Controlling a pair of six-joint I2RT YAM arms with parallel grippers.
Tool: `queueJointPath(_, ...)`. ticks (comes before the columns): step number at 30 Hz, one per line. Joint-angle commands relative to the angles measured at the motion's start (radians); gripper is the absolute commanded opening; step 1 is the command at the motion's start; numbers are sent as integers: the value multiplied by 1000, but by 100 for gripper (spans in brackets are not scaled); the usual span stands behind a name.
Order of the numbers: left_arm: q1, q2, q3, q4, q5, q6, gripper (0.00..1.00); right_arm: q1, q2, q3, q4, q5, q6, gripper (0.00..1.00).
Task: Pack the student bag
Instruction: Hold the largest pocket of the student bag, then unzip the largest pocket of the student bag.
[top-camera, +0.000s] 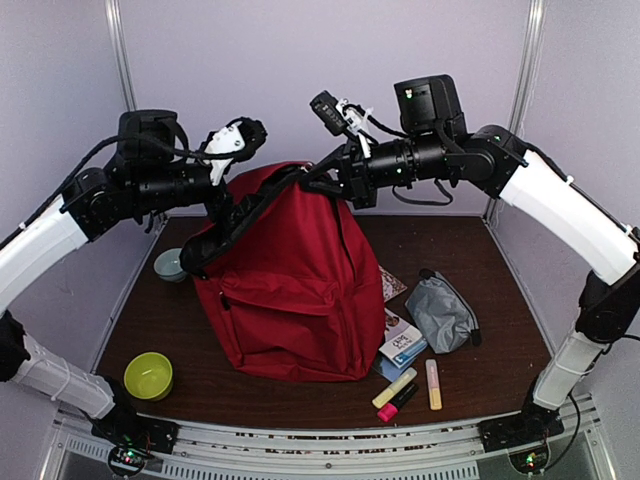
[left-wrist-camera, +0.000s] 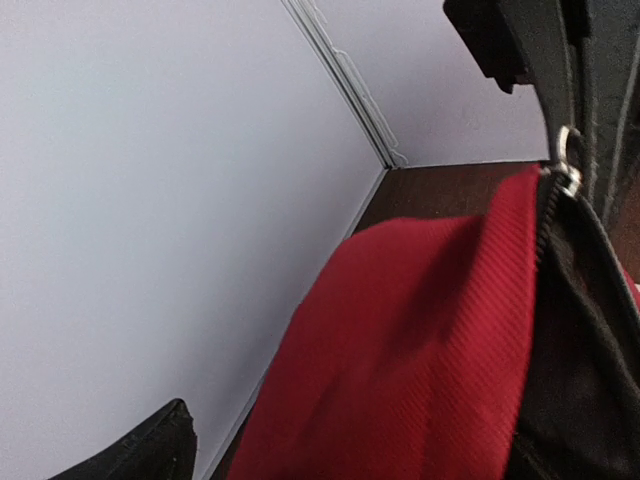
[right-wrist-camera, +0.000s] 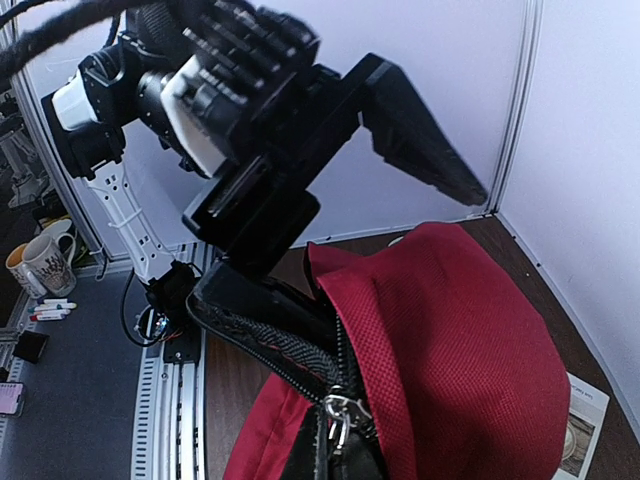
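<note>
The student bag (top-camera: 290, 290), a large red backpack, stands upright mid-table with its top pulled up between my two grippers. My left gripper (top-camera: 225, 212) is open at the bag's top left. In the right wrist view its upper finger (right-wrist-camera: 420, 140) sticks out in the air and its lower finger (right-wrist-camera: 255, 300) lies along the black zip rim. In the left wrist view red fabric (left-wrist-camera: 420, 340) fills the space between the fingers. My right gripper (top-camera: 318, 182) grips the bag's top edge by the zip slider (right-wrist-camera: 335, 415); its fingertips are hidden.
A grey zip pouch (top-camera: 440, 310), a booklet (top-camera: 402, 345), a leaflet (top-camera: 392, 283) and three highlighters (top-camera: 395, 388) lie right of the bag. A green bowl (top-camera: 148, 375) sits front left and a pale blue bowl (top-camera: 170, 265) left of the bag. White walls stand close behind.
</note>
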Motion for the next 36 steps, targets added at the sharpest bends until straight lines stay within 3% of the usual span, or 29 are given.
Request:
queueJointPath(1,-3,83,127,-12,-16,99,98,6,-16,33,83,-62,-16,0)
queueJointPath(3,-3,110,143,6,-43,119,95,7,-21,26,77,-69,-19,0)
queueJointPath(4,-3,116,147,13,-43,123,85,6,-24,22,72,-66,-20,0)
queueJointPath(5,-3,115,145,22,-40,123,65,5,-30,16,67,-61,-22,0)
queueJointPath(6,-3,109,138,36,-40,112,22,3,-36,7,64,-56,-23,0)
queueJointPath(7,-3,98,124,55,-44,102,0,-1,-44,-6,66,-50,-21,0)
queueJointPath(13,12,-25,21,126,-179,37,0,-108,-127,-168,146,-1,97,0)
queueJointPath(26,77,-220,102,18,-326,-76,0,-328,-221,-513,218,73,177,0)
queueJointPath(36,77,-296,194,-37,-375,-56,0,-327,-184,-504,214,8,225,0)
